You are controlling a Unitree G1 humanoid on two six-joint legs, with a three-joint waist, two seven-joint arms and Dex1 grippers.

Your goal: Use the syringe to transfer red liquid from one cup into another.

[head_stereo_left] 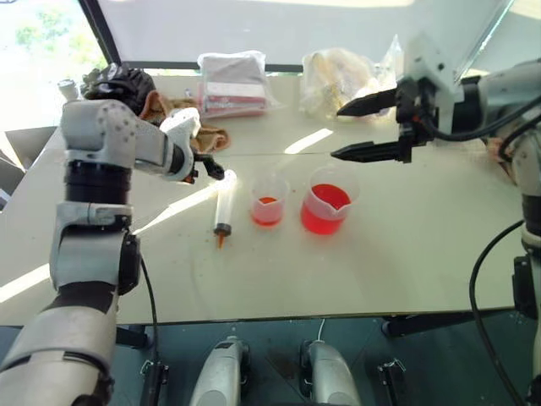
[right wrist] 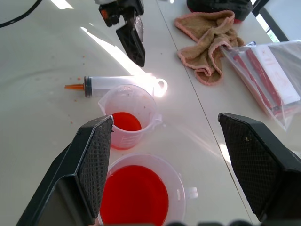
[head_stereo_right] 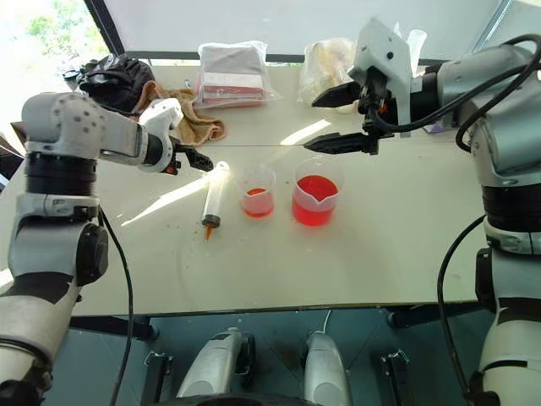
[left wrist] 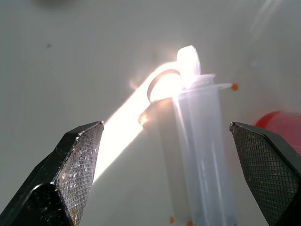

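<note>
The syringe (head_stereo_left: pixel 224 205) lies flat on the white table, orange tip toward the front edge, with nothing holding it. My left gripper (head_stereo_left: pixel 210 166) hangs open just over its plunger end (left wrist: pixel 188 61), one finger on either side. To the syringe's right stands the smaller beaker (head_stereo_left: pixel 268 201) with a little red liquid (right wrist: pixel 126 121) at the bottom. Right of that beaker, the larger beaker (head_stereo_left: pixel 326 203) holds much more red liquid (head_stereo_left: pixel 324 220). Above and behind the larger beaker my right gripper (head_stereo_left: pixel 336 133) is partly open and empty.
At the back of the table lie a beige towel (head_stereo_right: pixel 190 123), a black bundle (head_stereo_left: pixel 122 80), a bagged pink-and-white pack (head_stereo_left: pixel 232 85) and a crumpled clear bag (head_stereo_left: pixel 338 80). Small orange droplets (left wrist: pixel 234 86) dot the table around the syringe. The table's front edge (head_stereo_left: pixel 279 317) is near.
</note>
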